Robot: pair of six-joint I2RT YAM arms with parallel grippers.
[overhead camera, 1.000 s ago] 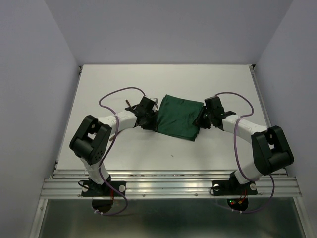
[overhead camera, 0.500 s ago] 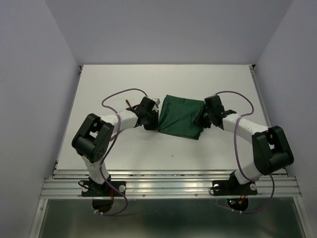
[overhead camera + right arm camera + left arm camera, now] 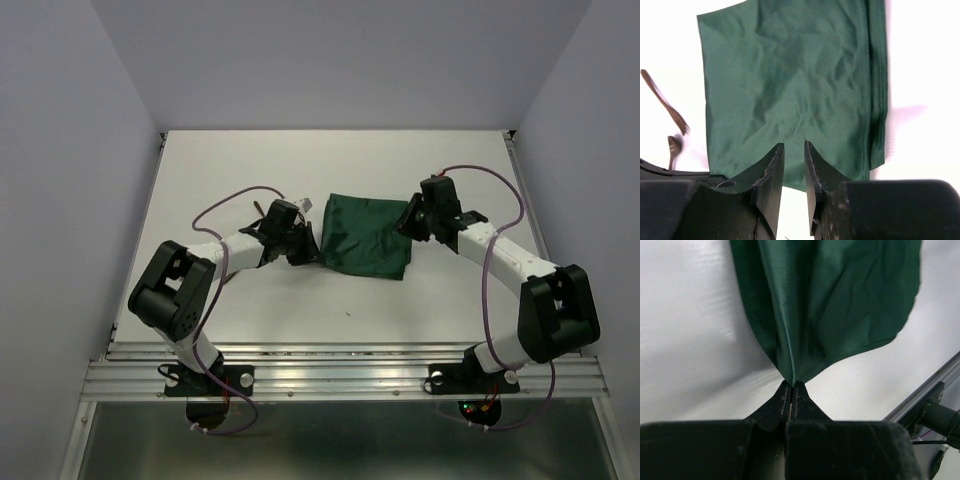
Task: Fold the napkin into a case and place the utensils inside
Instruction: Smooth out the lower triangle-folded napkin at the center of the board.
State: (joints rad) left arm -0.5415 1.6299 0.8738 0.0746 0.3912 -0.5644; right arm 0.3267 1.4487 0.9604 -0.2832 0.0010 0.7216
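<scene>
The dark green napkin (image 3: 368,236) lies folded on the white table, mid-field between both arms. My left gripper (image 3: 791,385) is shut on the napkin's (image 3: 830,305) left edge, and the cloth rises in a pinched ridge from the fingertips. My right gripper (image 3: 794,145) hovers over the napkin's (image 3: 790,80) right edge, open by a narrow gap with nothing between its fingers. In the right wrist view the wooden fork (image 3: 665,102) and spoon (image 3: 673,147) lie on the table beyond the napkin's left side. The top view shows only brown parts of the utensils (image 3: 261,209) behind and in front of my left arm (image 3: 308,248).
The white table (image 3: 330,165) ends in side rails and a metal front rail (image 3: 340,375). Purple cables loop over both arms. Walls close in at the left, right and back.
My left gripper has shut on the napkin's left edge and risen slightly. The right gripper has moved back off the napkin's right edge and opened a little.
</scene>
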